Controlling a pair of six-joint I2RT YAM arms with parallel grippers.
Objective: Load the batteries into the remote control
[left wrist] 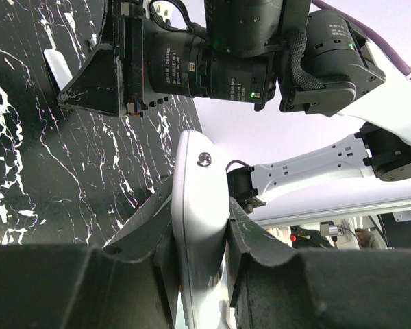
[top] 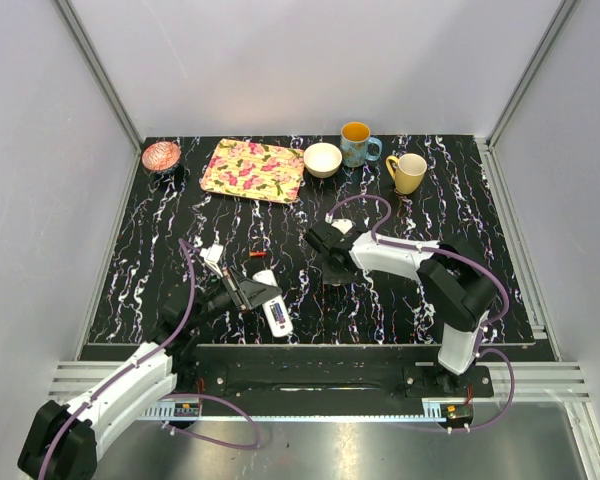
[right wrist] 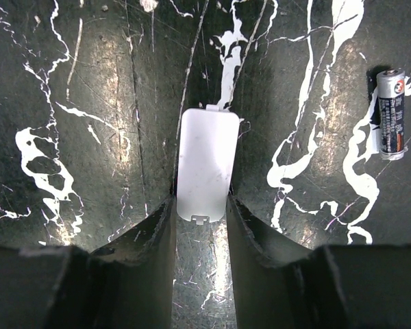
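L pincer (left wrist: 200,223) clamped on remote control (left wrist: 195,171), R pincer (right wrist: 200,202) prob. pinching cover (right wrist: 207,154) — 1 battery (right wrist: 390,113) nearby

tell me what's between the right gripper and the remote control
Only bare black marbled tabletop, seen in the top view, separates the right gripper from the remote control held in the left gripper.

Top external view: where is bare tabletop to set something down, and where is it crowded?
Free: left strip between pink bowl and left gripper; right side below yellow mug. Crowded: far edge with tray, white bowl, blue mug; centre around remote control and right gripper.
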